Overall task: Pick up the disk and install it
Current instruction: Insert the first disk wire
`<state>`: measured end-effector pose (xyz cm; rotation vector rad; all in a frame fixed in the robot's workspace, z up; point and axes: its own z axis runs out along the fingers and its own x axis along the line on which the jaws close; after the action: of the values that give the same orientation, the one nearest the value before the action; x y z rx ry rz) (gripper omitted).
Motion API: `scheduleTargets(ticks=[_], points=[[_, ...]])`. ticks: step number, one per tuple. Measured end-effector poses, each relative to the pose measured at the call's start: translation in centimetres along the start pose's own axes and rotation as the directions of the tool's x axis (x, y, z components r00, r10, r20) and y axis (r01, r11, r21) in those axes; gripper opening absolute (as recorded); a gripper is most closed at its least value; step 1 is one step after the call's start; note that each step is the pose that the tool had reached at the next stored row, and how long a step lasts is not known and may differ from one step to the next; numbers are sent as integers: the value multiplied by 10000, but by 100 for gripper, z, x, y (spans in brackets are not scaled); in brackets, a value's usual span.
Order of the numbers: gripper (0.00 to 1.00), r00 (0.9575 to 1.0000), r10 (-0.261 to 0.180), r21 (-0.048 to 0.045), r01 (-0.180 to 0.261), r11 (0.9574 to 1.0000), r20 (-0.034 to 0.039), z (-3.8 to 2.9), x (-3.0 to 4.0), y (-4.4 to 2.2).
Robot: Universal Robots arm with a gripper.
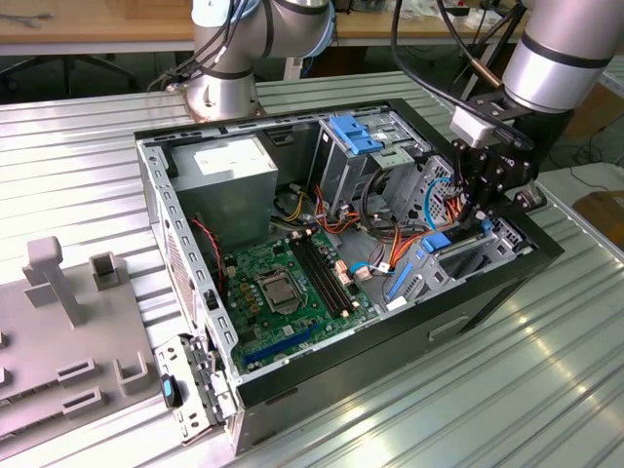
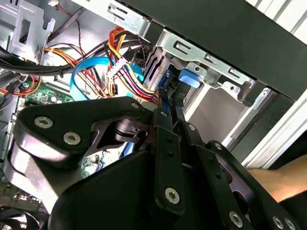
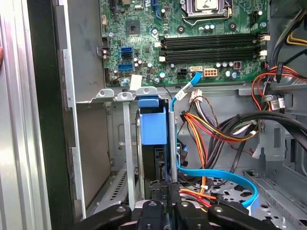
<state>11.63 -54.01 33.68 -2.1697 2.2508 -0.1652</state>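
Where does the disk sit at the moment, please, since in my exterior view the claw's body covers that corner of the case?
Observer: In the first wrist view the disk stands on edge in the metal bay, with its blue rail facing the camera.
Operator: Does the claw have hold of it?
Observer: It seems so. In the same view the claw looks shut on the disk's near edge.
Operator: Are any cables close by?
Observer: A blue cable runs close beside the disk. I cannot tell whether they touch.
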Motion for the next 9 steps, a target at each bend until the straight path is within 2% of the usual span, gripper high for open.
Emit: scheduleTargets(ticks=[3, 4, 6, 7, 9], points=[[16, 10000, 2, -2, -2, 10000, 24, -4, -1, 0], [24, 10000, 1, 0, -1, 10000, 12, -30, 2, -2], [24, 10000, 0, 0, 0, 10000, 3, -121, 8, -10], [24, 10000, 1, -1, -1, 10000, 4, -142, 9, -11], [24, 10000, 0, 0, 0, 10000, 5, -142, 9, -11]])
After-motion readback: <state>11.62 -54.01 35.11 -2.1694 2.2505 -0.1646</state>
